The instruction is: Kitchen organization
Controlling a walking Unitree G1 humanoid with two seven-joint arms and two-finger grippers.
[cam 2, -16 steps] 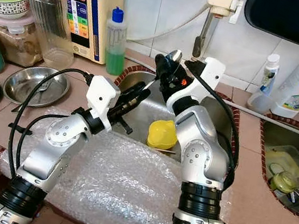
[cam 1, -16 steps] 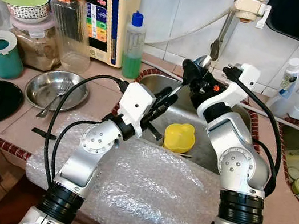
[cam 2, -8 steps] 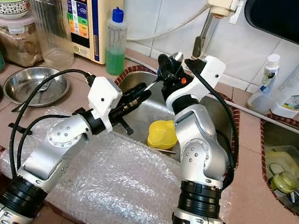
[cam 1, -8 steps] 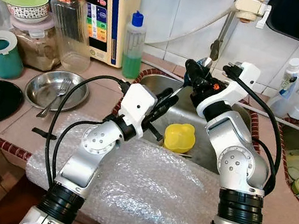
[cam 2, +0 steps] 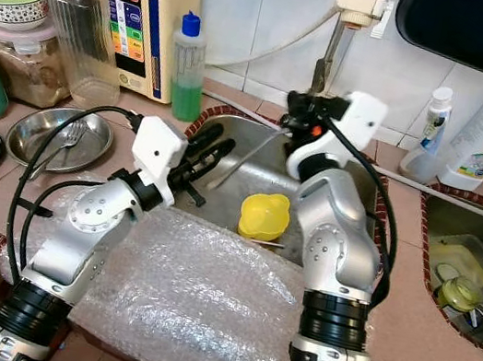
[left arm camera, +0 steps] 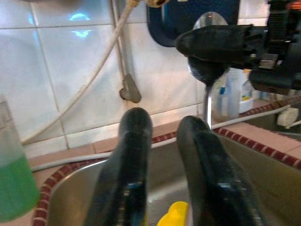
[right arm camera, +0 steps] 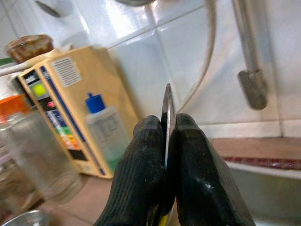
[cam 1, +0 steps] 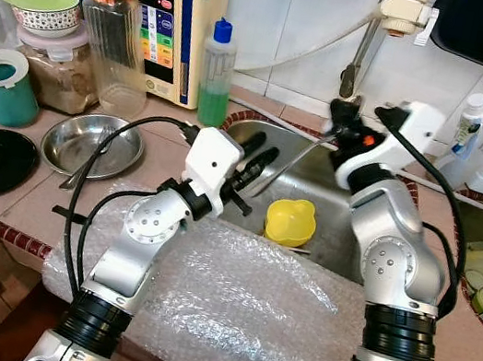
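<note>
- Tiled bench point(cam 1: 12, 206) with sink point(cam 1: 325, 237) at its back edge.
- Right tool point(cam 1: 337, 127) grips a spoon point(cam 1: 290, 159) by the bowl, handle slanting down toward the left tool point(cam 1: 257, 163).
- Left tool open, just beside the handle end, nearer.

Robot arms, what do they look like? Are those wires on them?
Both arms are shiny silver with round joints, black ribbed rings lower down and white blocky wrists. The left gripper and right gripper each have two long black fingers. Black cables loop from each wrist back along the arm. The right wrist has a small orange mark.
</note>
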